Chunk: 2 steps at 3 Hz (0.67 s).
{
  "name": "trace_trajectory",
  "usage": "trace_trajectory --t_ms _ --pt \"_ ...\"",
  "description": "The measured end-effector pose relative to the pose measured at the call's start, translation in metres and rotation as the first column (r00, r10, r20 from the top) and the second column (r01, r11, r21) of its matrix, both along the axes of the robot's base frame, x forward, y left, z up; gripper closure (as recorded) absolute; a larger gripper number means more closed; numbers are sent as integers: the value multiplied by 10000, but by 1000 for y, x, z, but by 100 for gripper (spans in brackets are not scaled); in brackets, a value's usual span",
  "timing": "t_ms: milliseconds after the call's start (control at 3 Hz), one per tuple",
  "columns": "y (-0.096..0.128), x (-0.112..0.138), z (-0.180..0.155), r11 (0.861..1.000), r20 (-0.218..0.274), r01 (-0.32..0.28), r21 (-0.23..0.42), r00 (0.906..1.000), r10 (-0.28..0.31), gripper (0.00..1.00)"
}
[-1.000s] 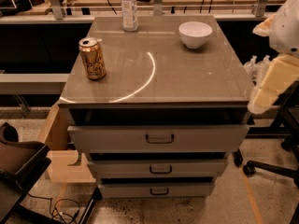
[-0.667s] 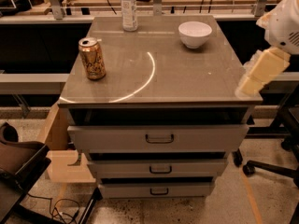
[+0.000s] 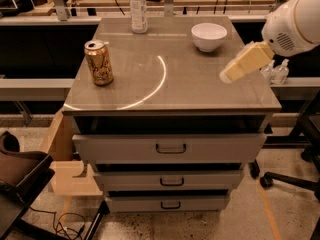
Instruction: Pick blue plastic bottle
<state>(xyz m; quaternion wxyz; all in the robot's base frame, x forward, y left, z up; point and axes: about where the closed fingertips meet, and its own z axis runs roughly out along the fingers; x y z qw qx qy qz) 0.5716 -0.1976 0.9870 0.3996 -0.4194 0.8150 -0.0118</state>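
White arm (image 3: 296, 23) at upper right; cream tool (image 3: 230, 74) angled down-left, held mid-air.

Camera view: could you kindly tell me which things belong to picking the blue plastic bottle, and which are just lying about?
Part of the job:
blue plastic bottle, upright at the back edge of the cabinet top
gripper, over the right side, apart from the bottle

Just lying about:
gold can
white bowl
two small pump bottles, beyond the right edge
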Motion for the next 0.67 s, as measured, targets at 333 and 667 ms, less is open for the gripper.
trace_trajectory --t_ms 333,667 --pt "25 39 13 9923 1213 -164 1229 9926 14 0" --pt "54 74 33 9690 2627 -738 2357 9648 96 0"
